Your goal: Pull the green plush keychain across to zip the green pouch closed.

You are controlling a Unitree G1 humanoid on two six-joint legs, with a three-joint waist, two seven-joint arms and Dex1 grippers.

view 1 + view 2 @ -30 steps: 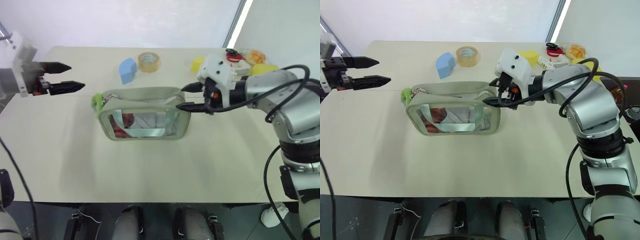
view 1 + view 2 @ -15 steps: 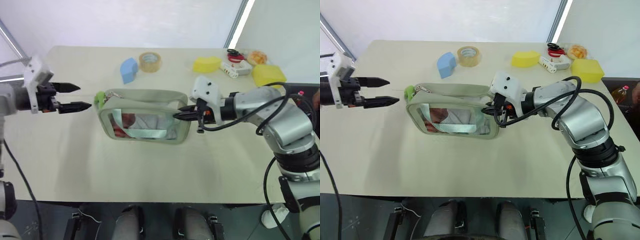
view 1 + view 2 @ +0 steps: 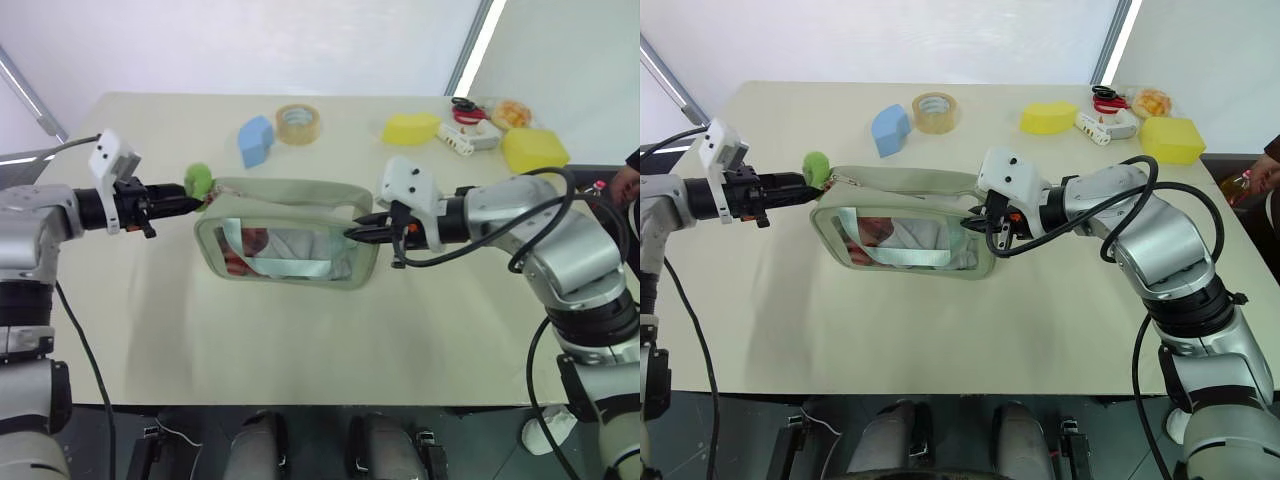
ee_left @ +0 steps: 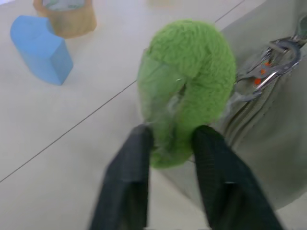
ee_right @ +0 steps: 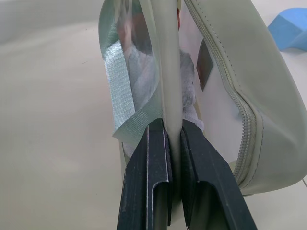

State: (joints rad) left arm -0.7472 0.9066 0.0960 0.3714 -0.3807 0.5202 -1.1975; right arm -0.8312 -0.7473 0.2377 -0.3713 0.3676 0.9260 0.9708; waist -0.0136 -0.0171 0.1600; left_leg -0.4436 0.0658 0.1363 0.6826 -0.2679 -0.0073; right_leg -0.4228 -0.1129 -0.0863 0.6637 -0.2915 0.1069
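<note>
The green pouch lies mid-table, its clear window showing red and white contents. The green plush keychain sits at the pouch's upper left corner, clipped to the zipper pull. My left gripper reaches in from the left. In the left wrist view its fingers pinch the lower edge of the green plush keychain. My right gripper is shut on the pouch's right end. The right wrist view shows its fingers clamping the pale green edge seam.
Behind the pouch are a blue foam block and a beige tape roll. Two yellow objects and a white item with red parts sit at the back right. A person's hand shows at the right edge.
My left gripper moved right from open air to the keychain and closed on it. My right gripper came down and shut on the pouch's right end, then held still.
</note>
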